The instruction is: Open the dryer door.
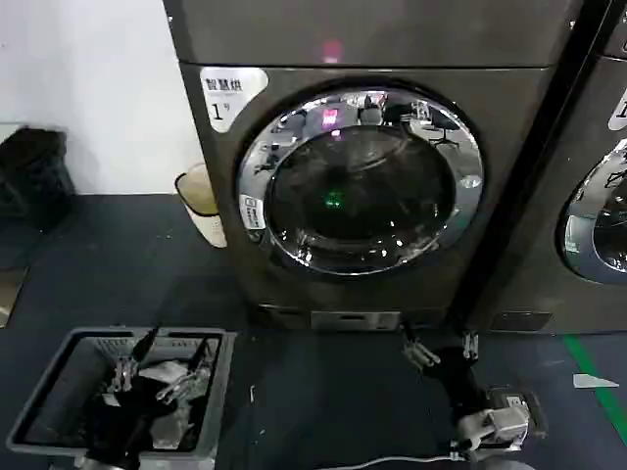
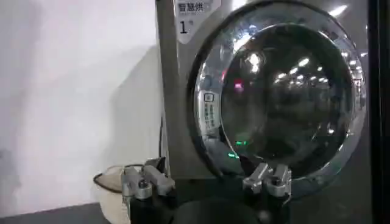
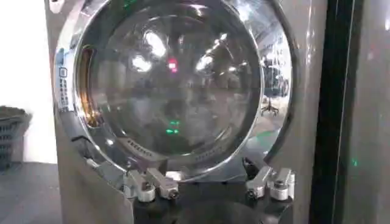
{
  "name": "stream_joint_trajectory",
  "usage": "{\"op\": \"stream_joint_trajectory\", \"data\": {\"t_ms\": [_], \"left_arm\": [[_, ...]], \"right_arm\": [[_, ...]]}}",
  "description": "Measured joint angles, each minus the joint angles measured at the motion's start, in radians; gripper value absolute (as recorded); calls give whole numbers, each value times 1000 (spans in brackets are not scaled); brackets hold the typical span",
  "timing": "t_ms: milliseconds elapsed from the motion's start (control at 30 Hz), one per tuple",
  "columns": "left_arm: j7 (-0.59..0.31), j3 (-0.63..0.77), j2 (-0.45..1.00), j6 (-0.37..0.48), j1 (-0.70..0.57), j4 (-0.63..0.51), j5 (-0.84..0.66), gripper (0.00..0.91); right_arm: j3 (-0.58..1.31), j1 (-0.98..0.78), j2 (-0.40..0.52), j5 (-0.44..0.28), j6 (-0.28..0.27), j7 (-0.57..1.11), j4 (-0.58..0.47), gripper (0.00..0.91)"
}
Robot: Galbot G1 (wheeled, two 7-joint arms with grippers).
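Head view: dryer door (image 1: 359, 179) closed; left gripper (image 1: 162, 375), right gripper (image 1: 442, 350) spread; basket (image 1: 59, 377) below.

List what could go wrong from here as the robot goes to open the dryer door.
1. The dryer door is shut and its chrome ring is smooth and curved, so the open right gripper, low before it, may slip off.
2. The open left gripper sits over the basket and could snag it.
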Motion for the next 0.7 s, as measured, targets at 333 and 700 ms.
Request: {"op": "stream_joint_trajectory", "data": {"t_ms": [333, 700], "left_arm": [[39, -21, 8, 14, -21, 23, -53, 907], [50, -38, 9, 36, -10, 4, -65, 907]], "right_arm": [[-46, 196, -257, 175, -47, -142, -111, 907], [-248, 510, -446, 322, -104, -202, -278, 907]]}}
